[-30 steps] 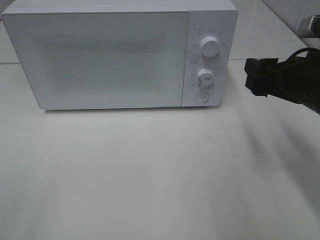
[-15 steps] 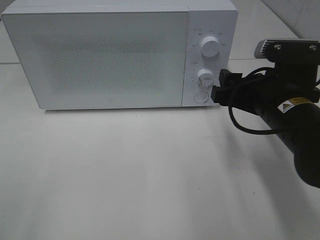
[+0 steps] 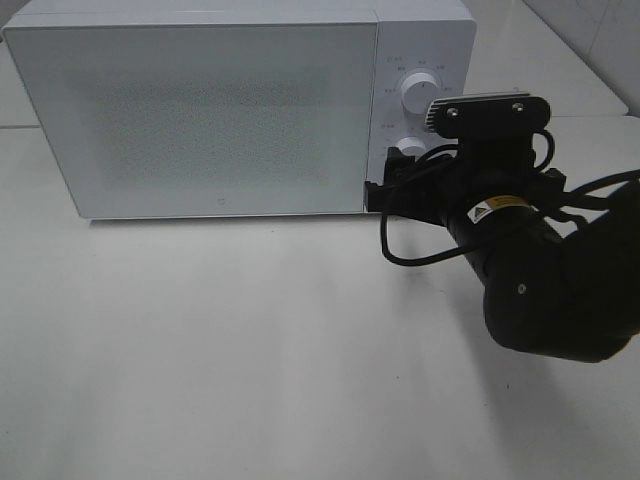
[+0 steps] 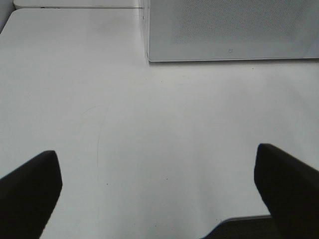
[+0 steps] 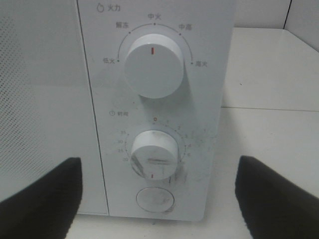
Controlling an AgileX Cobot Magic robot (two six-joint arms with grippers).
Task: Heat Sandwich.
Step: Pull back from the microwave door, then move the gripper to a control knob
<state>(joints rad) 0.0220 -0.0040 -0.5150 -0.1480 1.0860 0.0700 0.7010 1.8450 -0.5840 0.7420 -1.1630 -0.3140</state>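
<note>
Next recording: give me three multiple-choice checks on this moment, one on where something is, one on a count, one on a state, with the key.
1. Where is the right gripper?
A. In front of the microwave's control panel.
B. Above the microwave's roof.
C. At the door's left edge.

2. How many rotary knobs are on that panel?
A. One.
B. Two.
C. Four.

3. How is the microwave door?
A. Swung wide open.
B. Taken off.
C. Shut.

Key:
1 A: the right wrist view looks straight at the dials between its open jaws.
2 B: the upper knob and the lower knob sit above a round button.
3 C: the door lies flush with the front.
</note>
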